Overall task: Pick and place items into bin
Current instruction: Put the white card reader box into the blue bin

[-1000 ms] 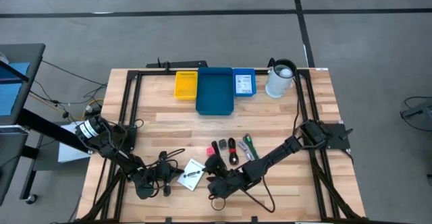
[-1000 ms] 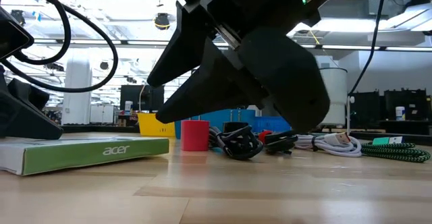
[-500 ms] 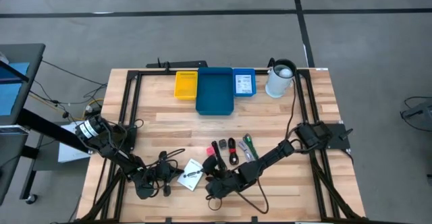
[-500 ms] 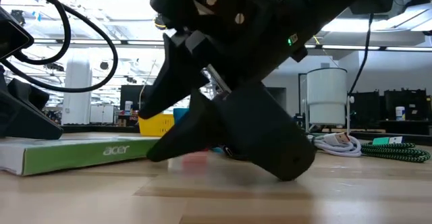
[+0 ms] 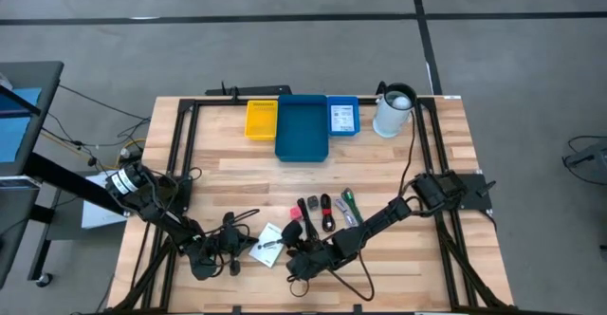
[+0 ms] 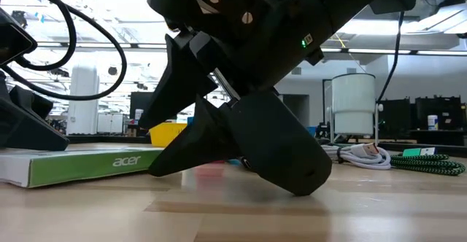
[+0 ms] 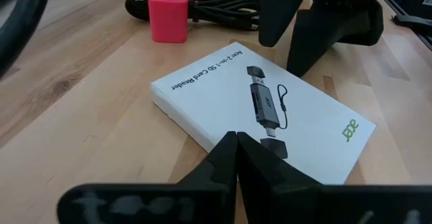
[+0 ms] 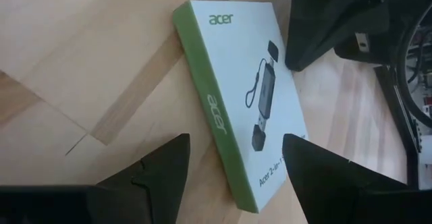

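A pale butcher-block table [image 5: 237, 168] sits in a workshop with a grey floor, its planks smooth and lightly grained. The right gripper [image 5: 296, 262] is low over the near edge, its jaws spread wide and holding nothing. Straight ahead of it, framed between its two dark fingers [image 8: 152, 166] in the right wrist view, lies the white printed packet [image 8: 246, 96], a flat cardboard box with a green side band and a picture of a card reader on top. Its long axis looks to run slantwise to the line between the fingers, so I'd judge the wrist wants a slight turn before closing across the narrow width. The left gripper [image 5: 231, 254] rests pinched shut just on the packet's far side, equally near it. Beyond the claw sit a small pink-red cube [image 7: 167, 15], matte and blocky, and black coiled cables [image 7: 216, 5], rubbery and tangled. The blue bin [image 5: 303, 125], a smooth plastic tray, stands well away at the table's far edge, beside the white jug [image 5: 393, 112]
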